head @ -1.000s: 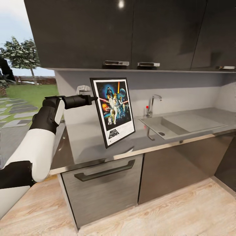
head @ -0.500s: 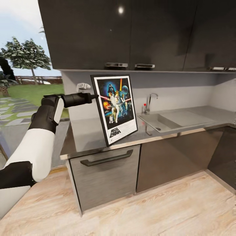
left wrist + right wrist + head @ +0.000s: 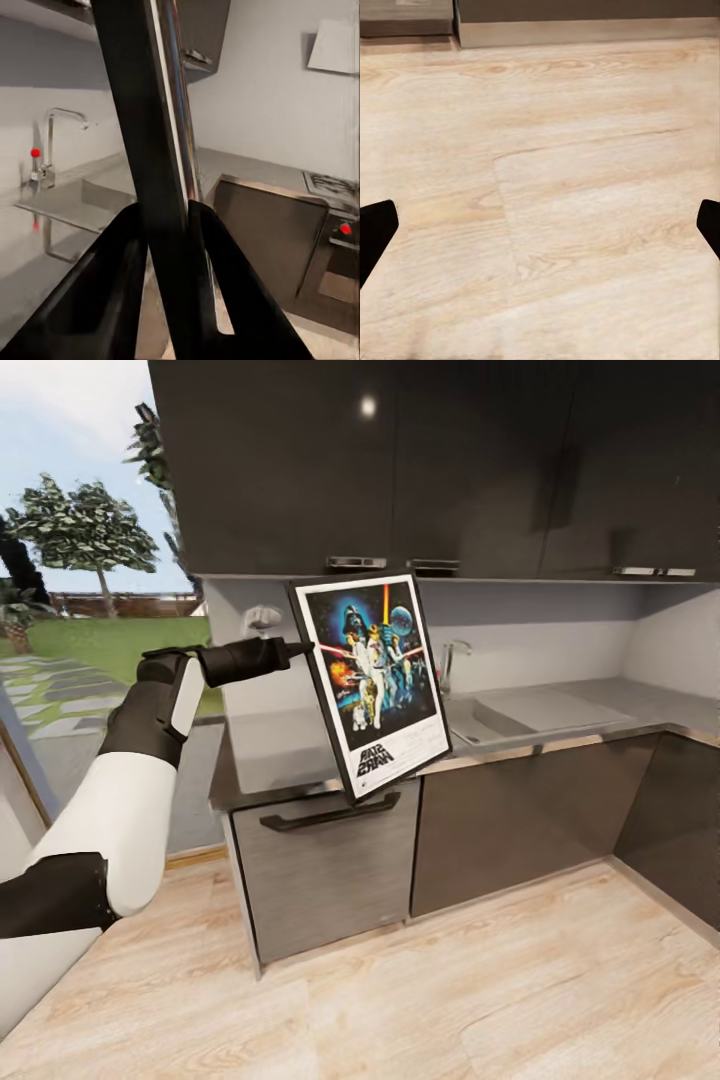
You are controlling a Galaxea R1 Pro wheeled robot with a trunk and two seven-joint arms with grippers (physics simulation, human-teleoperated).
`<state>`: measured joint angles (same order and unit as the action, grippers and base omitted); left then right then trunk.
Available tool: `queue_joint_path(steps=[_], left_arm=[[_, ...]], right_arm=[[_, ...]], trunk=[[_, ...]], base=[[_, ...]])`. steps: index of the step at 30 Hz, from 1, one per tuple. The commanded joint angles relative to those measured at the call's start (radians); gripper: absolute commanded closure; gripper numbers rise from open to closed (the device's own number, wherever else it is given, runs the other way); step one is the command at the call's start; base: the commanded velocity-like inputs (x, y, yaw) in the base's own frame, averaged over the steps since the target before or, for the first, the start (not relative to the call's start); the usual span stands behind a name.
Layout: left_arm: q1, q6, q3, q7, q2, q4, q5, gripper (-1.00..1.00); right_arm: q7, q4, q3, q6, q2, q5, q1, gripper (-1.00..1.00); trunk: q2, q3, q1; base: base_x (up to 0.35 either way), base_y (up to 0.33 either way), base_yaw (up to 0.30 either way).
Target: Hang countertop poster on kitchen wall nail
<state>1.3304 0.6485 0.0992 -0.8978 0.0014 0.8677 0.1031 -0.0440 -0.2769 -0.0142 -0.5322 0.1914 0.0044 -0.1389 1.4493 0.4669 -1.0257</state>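
Plainly, the lift is done and the carry is the step in hand: the left gripper [image 3: 292,651] is clamped on the left edge of the poster [image 3: 375,682], which hangs in the air, tilted, in front of the countertop [image 3: 285,752] with its lower corner over the counter's front edge. From the left wrist, the two fingers [image 3: 112,289] press on either side of the thin black frame [image 3: 142,135], so the hold is an edge pinch and nothing more. To my mind that asks for slow, smooth motion; a quick swing of arm or base could let the frame pivot or slip between the pads. Keep the poster's face roughly upright and clear of the cabinets [image 3: 420,460] above and the tap [image 3: 450,660] behind. No nail can be made out from here, so the wall must be found first, then the top edge brought up against it squarely. The right gripper [image 3: 540,225] is spread wide and empty, over the wooden floor [image 3: 547,150].
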Motion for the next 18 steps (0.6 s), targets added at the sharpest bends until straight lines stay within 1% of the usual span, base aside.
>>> queue_joint_path(steps=[1,2,3,5,6,7,8,9,12,18], left_arm=[[0.000,0.004,0.001,0.000,-0.016,-0.003,0.007,1.00],[0.000,0.004,0.001,0.000,-0.024,-0.004,0.008,1.00],[0.000,0.003,0.001,0.000,-0.039,-0.006,0.009,1.00],[-0.001,0.002,0.001,0.000,-0.053,-0.007,0.010,1.00],[-0.001,0.001,0.001,0.000,-0.075,-0.009,0.011,1.00],[-0.001,0.001,0.001,0.000,-0.075,-0.009,0.011,1.00],[-0.007,-0.003,-0.005,0.006,-0.081,-0.015,0.017,1.00],[-0.013,-0.004,-0.011,0.011,-0.087,-0.021,0.025,1.00],[-0.030,0.007,-0.011,0.026,-0.104,-0.038,0.035,1.00],[-0.064,0.007,-0.011,0.026,-0.105,-0.073,0.039,1.00]], right_arm=[[-0.002,0.001,-0.001,-0.003,0.000,0.000,-0.001,-1.00],[-0.002,0.001,-0.001,-0.003,0.000,0.000,-0.001,-1.00],[-0.002,0.001,-0.001,-0.003,0.000,0.000,-0.001,-1.00],[-0.002,0.001,-0.001,-0.003,0.000,0.000,-0.001,-1.00],[-0.002,0.000,-0.001,-0.003,0.000,0.000,-0.001,-1.00],[-0.002,0.000,-0.001,-0.003,0.000,0.000,-0.001,-1.00],[0.004,-0.006,-0.007,0.002,-0.005,0.003,-0.007,-1.00],[0.009,-0.009,-0.001,0.008,-0.011,0.000,-0.012,-1.00],[0.026,0.004,0.014,0.013,-0.010,-0.003,-0.024,-1.00],[0.060,0.004,0.014,0.013,-0.010,-0.003,-0.024,-1.00]], trunk=[[0.001,0.001,0.001],[0.001,0.001,0.001],[0.001,0.001,0.001],[0.001,0.001,0.001],[0.001,0.001,0.001],[0.001,0.001,0.001],[0.001,0.001,0.001],[0.001,0.001,0.001],[0.001,0.001,0.001],[0.001,0.001,0.001]], base=[[-0.341,0.000,0.000],[-0.341,0.000,0.000],[-0.341,0.000,0.000],[-0.341,0.000,0.000],[-0.340,0.000,0.000],[-0.340,0.000,0.000],[0.000,0.000,0.000],[0.000,0.000,0.000],[0.000,0.000,0.000],[0.000,0.000,0.000]])
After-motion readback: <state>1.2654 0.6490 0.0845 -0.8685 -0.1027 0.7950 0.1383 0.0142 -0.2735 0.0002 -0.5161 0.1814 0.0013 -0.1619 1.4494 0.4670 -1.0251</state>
